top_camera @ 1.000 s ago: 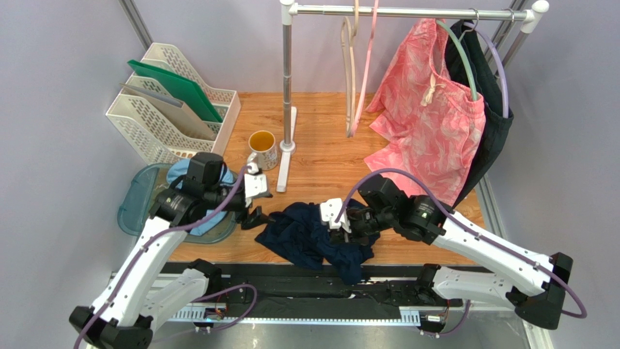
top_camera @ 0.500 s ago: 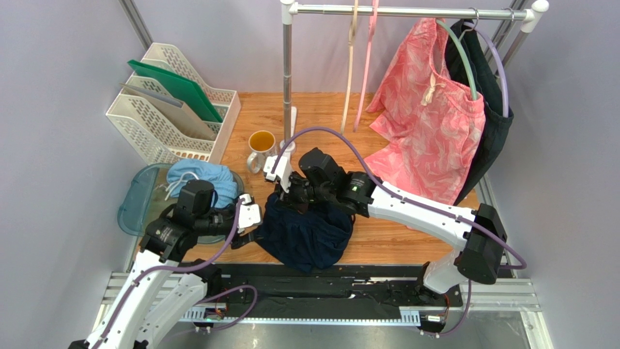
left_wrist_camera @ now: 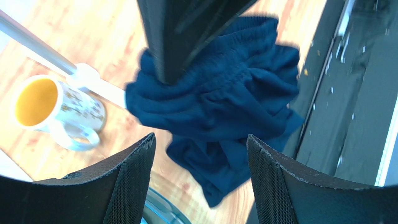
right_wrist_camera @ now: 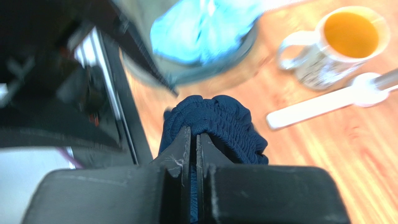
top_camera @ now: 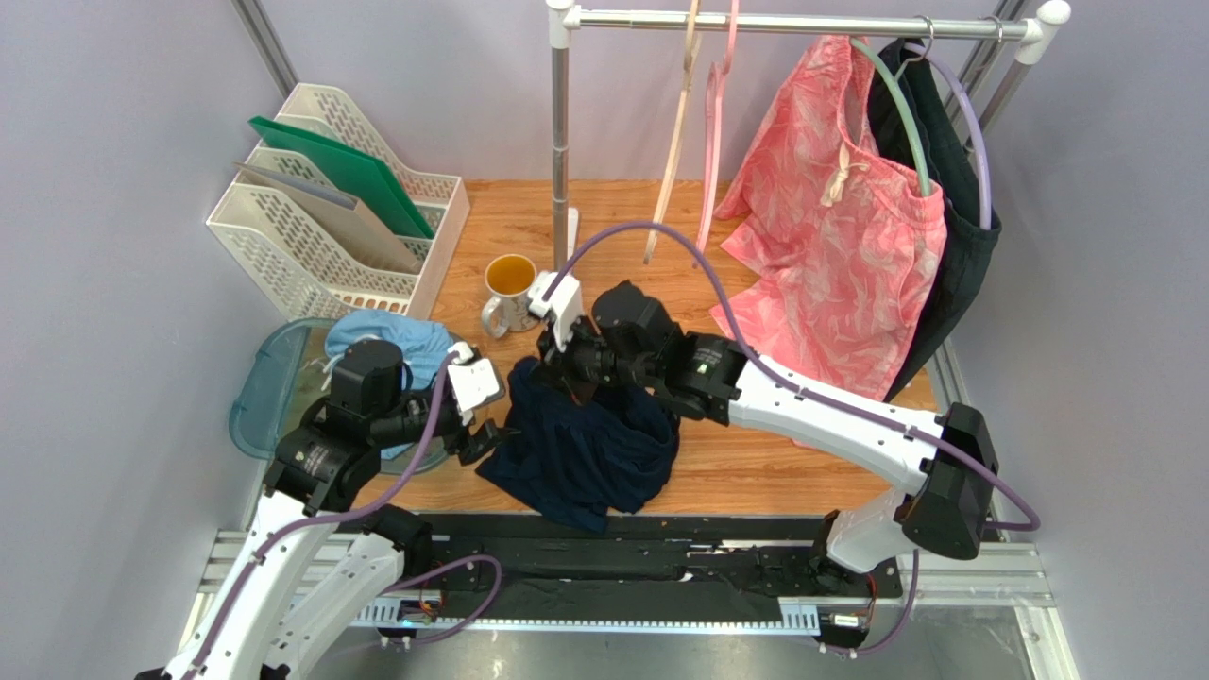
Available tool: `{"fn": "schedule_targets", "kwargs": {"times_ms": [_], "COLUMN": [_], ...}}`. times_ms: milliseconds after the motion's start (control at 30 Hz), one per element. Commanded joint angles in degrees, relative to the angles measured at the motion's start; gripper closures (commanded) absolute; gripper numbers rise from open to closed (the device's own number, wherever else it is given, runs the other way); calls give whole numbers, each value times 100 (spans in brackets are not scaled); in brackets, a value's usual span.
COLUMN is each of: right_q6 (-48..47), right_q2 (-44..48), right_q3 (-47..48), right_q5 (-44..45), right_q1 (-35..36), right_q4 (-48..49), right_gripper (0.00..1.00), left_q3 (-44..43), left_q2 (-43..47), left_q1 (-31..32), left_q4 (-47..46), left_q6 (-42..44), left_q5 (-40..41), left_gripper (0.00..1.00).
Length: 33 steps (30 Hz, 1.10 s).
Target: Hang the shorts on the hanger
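Right hand [right_wrist_camera: 193, 133]: fingers pressed almost together, pinching a bunched, ribbed fold of the shorts [right_wrist_camera: 219, 121]. It looks like the waistband, though blur in the wrist view leaves that uncertain. Only a thin slit shows between the fingers, and cloth fills it.

Left hand [left_wrist_camera: 200, 140]: fingers spread wide, nothing between them and no contact with anything. It hovers just left of the shorts, pointing at them.

Shorts: a crumpled dark navy heap on the table [top_camera: 795, 454], near its front edge. The upper edge is drawn up into the right hand and the rest lies slack on the wood. The mug [top_camera: 508, 284] with a yellow inside stands just beyond the heap, close to the right hand.

Hanger [top_camera: 714, 142]: pink, hanging on the rail [top_camera: 795, 21] beside the beige hanger [top_camera: 670, 156]. It is well apart from the shorts and carries nothing.

Step in hand (judgement): lift the shorts and spread them out before they go to the hanger.
- Raise the pinched fold straight up so that the cloth hangs free.
- Keep the lift clear of the mug, since a dragged hem could tip it.
- Bring the left hand onto the waistband well along from the right, then draw the two apart until the band is taut.
- A one-point grip will let the shorts bunch up and is likely to snag on the hanger's arm.
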<state>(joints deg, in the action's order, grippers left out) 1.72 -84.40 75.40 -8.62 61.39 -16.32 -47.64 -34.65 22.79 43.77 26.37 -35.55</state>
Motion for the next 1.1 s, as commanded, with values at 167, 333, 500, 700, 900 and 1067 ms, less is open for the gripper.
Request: {"fn": "schedule_targets", "kwargs": {"times_ms": [167,333,500,700,900,1067], "right_q6": [1339,1437,1156,340,390,1033], "right_q2": [1417,2223,2998,3456,3501,3264], "right_q3": [529,608,731,1416,1751,777], "right_q5": [844,1458,2204,2637,2489,2314], "right_q1": [-65,-39,-4,-241,-285,-224], "right_q4": [68,-520,-1240,-2050,-2148,-1202], "right_gripper": [100,100,100,100,100,100], "left_q3": [-746,-1063,-1239,-1213,-1099,-1046], "left_q2": [-243,-489,-735,-911,-876,-841], "left_q1": [-29,-29,-2,-2,-2,-20], "left_q4": [-677,-755,-922,-1204,-1414,-1380], "left_q6": [-571,-624,-528,-720,-888,-1117], "left_q5": [-346,-602,-760,-541,-190,-145], "left_gripper": [22,22,22,22,22,22]}}
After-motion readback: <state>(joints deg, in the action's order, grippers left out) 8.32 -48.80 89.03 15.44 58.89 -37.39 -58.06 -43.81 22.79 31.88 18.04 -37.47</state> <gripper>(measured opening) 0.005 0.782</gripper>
